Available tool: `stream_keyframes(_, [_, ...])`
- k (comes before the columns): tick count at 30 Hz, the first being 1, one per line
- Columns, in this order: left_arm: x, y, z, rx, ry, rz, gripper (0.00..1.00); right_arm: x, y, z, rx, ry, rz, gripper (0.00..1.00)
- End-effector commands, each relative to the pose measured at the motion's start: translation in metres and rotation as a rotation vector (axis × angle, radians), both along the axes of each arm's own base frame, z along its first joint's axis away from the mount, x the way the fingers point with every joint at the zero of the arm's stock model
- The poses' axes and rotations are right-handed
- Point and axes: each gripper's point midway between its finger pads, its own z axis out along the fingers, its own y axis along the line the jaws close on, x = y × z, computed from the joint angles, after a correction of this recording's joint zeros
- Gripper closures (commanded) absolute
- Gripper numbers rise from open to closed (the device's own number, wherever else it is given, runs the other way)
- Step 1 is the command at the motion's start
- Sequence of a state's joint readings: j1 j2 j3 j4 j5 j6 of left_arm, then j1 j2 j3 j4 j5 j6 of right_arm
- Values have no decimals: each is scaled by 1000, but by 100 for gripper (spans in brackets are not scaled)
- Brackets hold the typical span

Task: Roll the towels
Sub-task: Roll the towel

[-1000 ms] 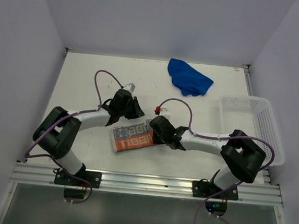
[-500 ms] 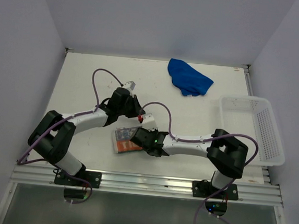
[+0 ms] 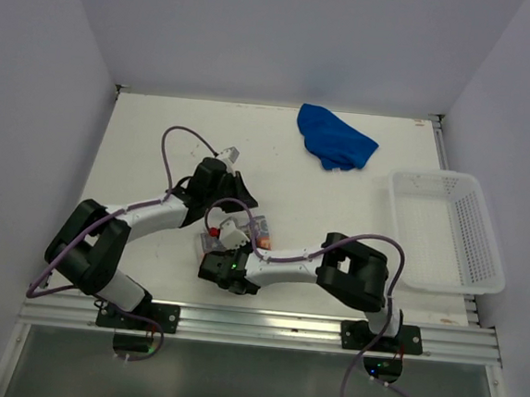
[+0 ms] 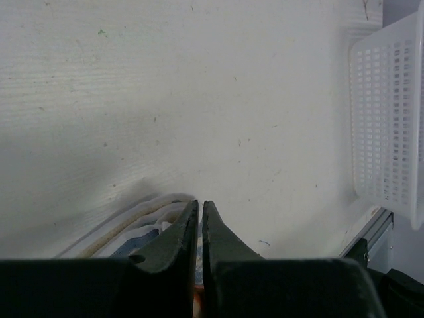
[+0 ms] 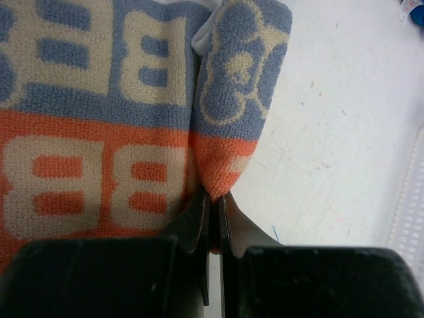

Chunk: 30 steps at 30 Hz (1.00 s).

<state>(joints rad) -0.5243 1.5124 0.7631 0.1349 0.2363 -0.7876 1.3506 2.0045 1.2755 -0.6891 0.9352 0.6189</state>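
Top external view: you see both arms meeting at the patterned towel (image 3: 258, 228), which lies on the surface (image 3: 158, 143) left of centre, near the front edge.
Patterned towel: mostly hidden under the two wrists; only an orange and grey-blue strip shows from above.
Left hand (image 3: 243, 217): comes in from the far-left side of that towel.
Left wrist view: the left hand (image 4: 200, 209) has its fingers almost together, with only a thin slit between them. Folded cloth layers (image 4: 142, 228) sit under and to the left of the fingers. No cloth is caught.
Right hand (image 3: 231, 251): reaches across from the right, its forearm low along the front edge.
Right wrist view: the right hand (image 5: 212, 195) is pressed closed on the orange corner of a folded-over flap. Block lettering (image 5: 99, 132) lies flat just to the left.
Blue towel (image 3: 335, 138): crumpled at the far side, well apart from both hands.
Basket (image 3: 448, 228): white mesh, at the right edge of the surface.
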Motion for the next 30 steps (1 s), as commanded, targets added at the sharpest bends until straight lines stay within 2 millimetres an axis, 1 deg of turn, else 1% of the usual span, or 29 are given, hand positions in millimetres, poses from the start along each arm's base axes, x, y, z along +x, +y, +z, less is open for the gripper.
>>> stream_keyframes(1, [-4, -5, 15, -70, -21, -33, 91, -1, 1, 2, -117, -39, 42, 100])
stream_keyframes(11, [-16, -17, 14, -119, -13, -139, 96, -3, 10, -14, -269, -20, 133, 100])
stream_keyframes(17, [-25, -29, 12, -186, 18, -206, 99, -5, 15, -21, -264, -1, 163, 100])
stream_keyframes(23, [-40, -33, -4, -233, 76, -247, 100, -6, 17, -27, -270, 9, 162, 100])
stream_keyframes(25, [-47, -32, -13, -235, 104, -254, 100, -7, 17, -29, -270, 16, 160, 100])
stream_keyframes(30, [-54, -26, -34, -203, 131, -252, 100, -8, 20, -31, -255, 26, 160, 100])
